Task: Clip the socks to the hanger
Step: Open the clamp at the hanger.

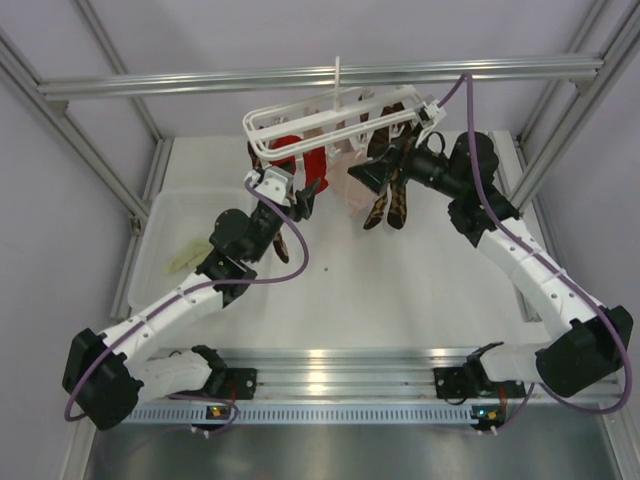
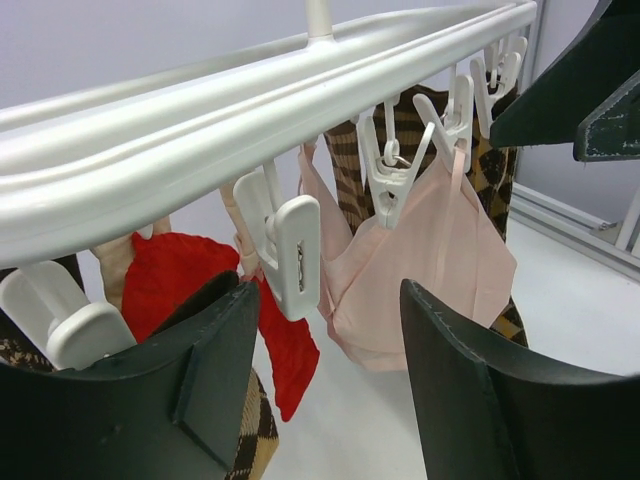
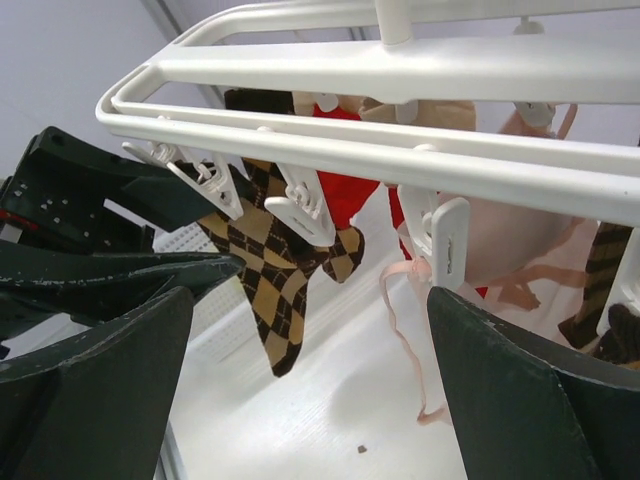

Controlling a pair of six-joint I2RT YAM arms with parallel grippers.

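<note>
By the hanger (image 2: 250,110) the left end effector (image 2: 328,290) and right end effector (image 3: 310,295) hover spread, empty; a cream sock (image 1: 187,261) lies unclipped in the side tray (image 1: 160,215); closing the left end effector on a hanger clip likely comes next.

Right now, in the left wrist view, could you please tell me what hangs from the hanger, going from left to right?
red sock → white clip → pink garment

A white desk (image 1: 400,300) stands inside pale lilac-grey walls (image 1: 40,250). Slanting aluminium posts (image 1: 70,132) rise at its sides, and an aluminium crossbar (image 1: 200,82) spans the far end. A ribbed metal rail (image 1: 330,365) runs along the near edge, showing bright patches of glare.
</note>
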